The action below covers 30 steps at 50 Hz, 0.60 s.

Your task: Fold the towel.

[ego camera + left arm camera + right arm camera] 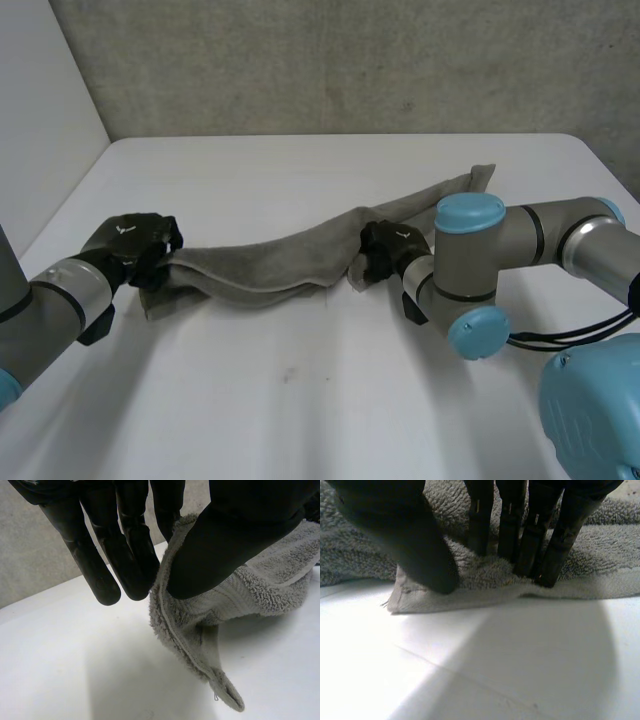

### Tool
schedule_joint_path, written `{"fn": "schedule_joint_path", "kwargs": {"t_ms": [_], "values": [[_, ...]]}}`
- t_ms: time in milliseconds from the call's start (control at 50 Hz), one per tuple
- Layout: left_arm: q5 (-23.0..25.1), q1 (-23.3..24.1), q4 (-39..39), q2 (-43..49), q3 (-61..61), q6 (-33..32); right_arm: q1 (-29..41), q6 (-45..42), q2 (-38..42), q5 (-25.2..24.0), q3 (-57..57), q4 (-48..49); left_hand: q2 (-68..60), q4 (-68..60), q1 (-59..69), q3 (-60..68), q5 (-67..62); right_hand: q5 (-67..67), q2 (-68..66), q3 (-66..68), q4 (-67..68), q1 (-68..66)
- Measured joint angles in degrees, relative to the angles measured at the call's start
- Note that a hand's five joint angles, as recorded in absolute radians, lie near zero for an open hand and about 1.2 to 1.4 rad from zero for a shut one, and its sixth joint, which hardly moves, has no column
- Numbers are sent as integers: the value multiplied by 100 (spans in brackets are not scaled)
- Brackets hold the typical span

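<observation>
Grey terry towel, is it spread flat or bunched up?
Bunched: the grey terry towel stretches as a rumpled strip between left hand and right hand.

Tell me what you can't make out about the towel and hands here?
- Head view: the towel fold under the right hand, covered by it.
- Right wrist view: whether that hand grips or only presses the towel.
- Left wrist view: the towel edge behind the thumb of the left hand.

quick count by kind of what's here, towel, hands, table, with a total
grey towel: 1
black robot hands: 2, left hand pinching the towel and right hand on it
white table: 1
total: 4
</observation>
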State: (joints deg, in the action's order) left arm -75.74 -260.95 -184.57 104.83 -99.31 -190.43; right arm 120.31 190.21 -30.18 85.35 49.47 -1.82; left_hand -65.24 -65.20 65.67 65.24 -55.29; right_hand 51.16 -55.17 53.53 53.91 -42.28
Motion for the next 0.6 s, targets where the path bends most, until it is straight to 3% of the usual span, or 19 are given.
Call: {"fn": "schedule_joint_path", "kwargs": {"t_ms": [100, 180, 220, 520, 540, 600], "values": [[2, 0, 1, 0, -1, 0, 4, -4, 3, 2, -52, -9, 0, 0, 0, 0, 0, 524, -188, 114, 553, -76], [2, -1, 0, -4, -1, 1, 3, -10, -168, 3, -78, 5, 0, 0, 0, 0, -1, 564, -1029, 1298, 1388, -409], [1, -3, 1, -8, -1, 1, -7, -20, -309, -2, -69, 10, 0, 0, 0, 0, 0, 575, -1232, 1426, 1425, -1252], [-2, 0, 12, -33, 0, 5, -151, -223, -1103, -209, 453, -8, 33, 29, -33, -34, 37, 579, -1252, 1436, 1438, -1351], [-2, 4, 14, -34, -2, 4, -131, -263, -1073, -215, 559, -6, 36, 37, -47, -35, 39, -1072, 667, -366, -379, 179], [-3, 7, 16, -34, -6, 4, -103, -283, -1004, -205, 634, -3, 38, 37, -53, -38, 42, -2046, 1581, -1345, -1373, 829]]}}
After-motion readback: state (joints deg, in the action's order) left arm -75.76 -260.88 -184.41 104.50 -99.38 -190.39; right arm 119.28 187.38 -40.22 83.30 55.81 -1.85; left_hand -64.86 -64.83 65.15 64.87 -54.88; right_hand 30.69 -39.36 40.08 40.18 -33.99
